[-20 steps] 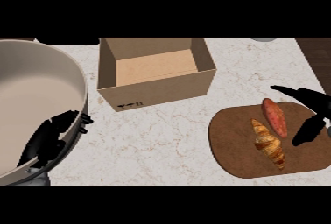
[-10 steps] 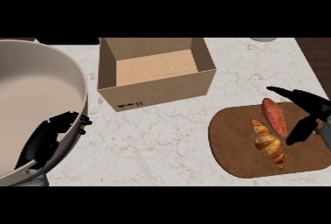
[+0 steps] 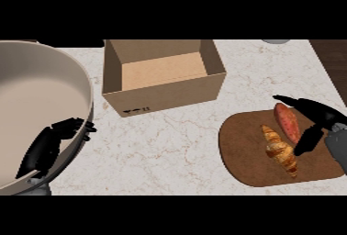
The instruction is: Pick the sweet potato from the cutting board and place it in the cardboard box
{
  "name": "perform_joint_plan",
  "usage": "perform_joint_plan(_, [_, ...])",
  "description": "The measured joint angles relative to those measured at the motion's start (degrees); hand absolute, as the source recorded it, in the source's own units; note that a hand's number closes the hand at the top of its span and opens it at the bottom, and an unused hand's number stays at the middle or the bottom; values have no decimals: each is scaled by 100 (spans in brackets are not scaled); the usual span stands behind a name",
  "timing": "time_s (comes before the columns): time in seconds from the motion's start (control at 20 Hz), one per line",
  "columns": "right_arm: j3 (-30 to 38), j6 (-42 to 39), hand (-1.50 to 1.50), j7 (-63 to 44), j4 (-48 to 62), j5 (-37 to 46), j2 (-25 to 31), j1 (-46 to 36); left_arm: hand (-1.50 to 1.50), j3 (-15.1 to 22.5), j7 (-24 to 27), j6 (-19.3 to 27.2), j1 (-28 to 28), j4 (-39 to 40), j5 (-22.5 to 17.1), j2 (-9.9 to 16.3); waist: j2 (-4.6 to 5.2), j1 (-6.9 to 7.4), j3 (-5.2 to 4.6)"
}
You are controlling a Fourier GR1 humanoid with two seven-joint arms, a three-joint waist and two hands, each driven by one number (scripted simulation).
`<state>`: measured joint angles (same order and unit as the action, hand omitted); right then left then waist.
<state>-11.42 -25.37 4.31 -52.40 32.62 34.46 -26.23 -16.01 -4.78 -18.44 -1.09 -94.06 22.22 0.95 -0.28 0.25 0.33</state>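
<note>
Bare worktop [image 3: 169,151] lies open between the cutting board [image 3: 244,160] near the right edge and the cardboard box [image 3: 163,87] at the back. The croissant [image 3: 281,150] crowds the sweet potato [image 3: 287,121]; a large bowl [image 3: 41,92] blocks the left edge.

Small black handling marks printed on the near face of the cardboard box [image 3: 163,94] — too tiny to read, no actual words anywhere.

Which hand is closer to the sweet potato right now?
The right hand: it is spread open right at the sweet potato on the cutting board. The left hand is far across the counter, by the big bowl.
</note>
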Motion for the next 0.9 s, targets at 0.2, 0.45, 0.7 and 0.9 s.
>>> perform_joint_plan(0.2, [22,7,150,195,319,143,-83,-64,0,96,-24,43,12,-58,-17,13,6,24,-17])
perform_joint_plan(0.45, [80,379,150,457,306,368,-91,41,0,72,8,16,40,-93,-32,15,-6,1,-33])
perform_joint_plan(0.7, [174,1143,150,585,487,718,-181,-119,0,-21,34,-52,-48,-60,-13,-13,3,18,-17])
perform_joint_plan(0.9, [149,1449,150,927,540,896,-235,-390,0,-71,50,-86,-139,-64,-54,-29,39,97,-8])
